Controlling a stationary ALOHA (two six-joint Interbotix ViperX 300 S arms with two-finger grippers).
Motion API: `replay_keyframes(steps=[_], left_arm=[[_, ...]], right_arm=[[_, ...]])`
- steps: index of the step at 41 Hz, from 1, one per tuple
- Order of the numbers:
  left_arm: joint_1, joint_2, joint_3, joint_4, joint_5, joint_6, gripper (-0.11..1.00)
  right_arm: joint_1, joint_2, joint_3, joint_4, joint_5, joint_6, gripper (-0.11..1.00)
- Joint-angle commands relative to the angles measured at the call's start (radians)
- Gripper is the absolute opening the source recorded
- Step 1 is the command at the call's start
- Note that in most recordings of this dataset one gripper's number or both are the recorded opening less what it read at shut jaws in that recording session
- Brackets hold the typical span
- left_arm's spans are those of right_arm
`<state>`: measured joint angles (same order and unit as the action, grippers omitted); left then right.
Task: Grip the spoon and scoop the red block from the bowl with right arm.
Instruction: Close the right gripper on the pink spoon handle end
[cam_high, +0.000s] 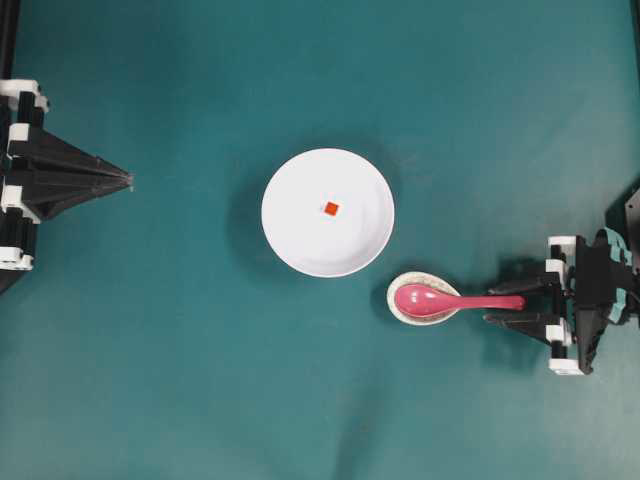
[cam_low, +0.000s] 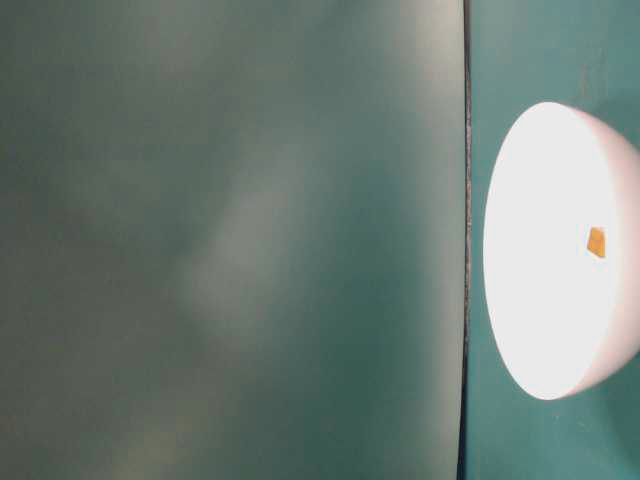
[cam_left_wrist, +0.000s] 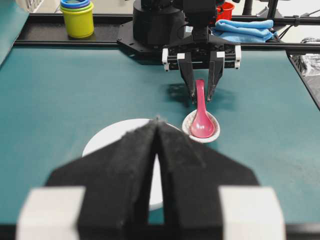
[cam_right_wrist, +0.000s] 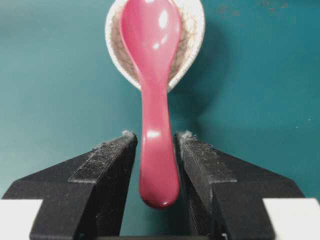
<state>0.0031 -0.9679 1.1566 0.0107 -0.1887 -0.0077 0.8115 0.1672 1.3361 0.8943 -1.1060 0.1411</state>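
Right gripper (cam_right_wrist: 155, 145) spread open astride the spoon (cam_high: 445, 299) handle, nothing clamped yet. Scoop resting in the speckled dish (cam_high: 398, 303), at five o'clock from the bowl (cam_high: 290, 235); red block (cam_high: 331, 208) near centre. Close squarely on the handle, then lift level.
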Motion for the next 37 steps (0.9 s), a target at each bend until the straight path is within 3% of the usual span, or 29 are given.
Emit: replay_keyframes(steps=[1,13,37], left_arm=[[-0.002,0.009,-0.021,0.002,0.000,-0.002,0.01],[-0.002,0.015,-0.020,0.002,0.002,-0.038,0.01],[0.000,0.017,-0.021,0.002,0.002,-0.038,0.01]], right_arm=[[0.005,-0.020,-0.003,0.000,-0.005,-0.011,0.44],[0.005,-0.021,0.006,0.000,-0.011,-0.041,0.44],[0.005,-0.115,0.043,-0.002,-0.057,-0.086,0.44]])
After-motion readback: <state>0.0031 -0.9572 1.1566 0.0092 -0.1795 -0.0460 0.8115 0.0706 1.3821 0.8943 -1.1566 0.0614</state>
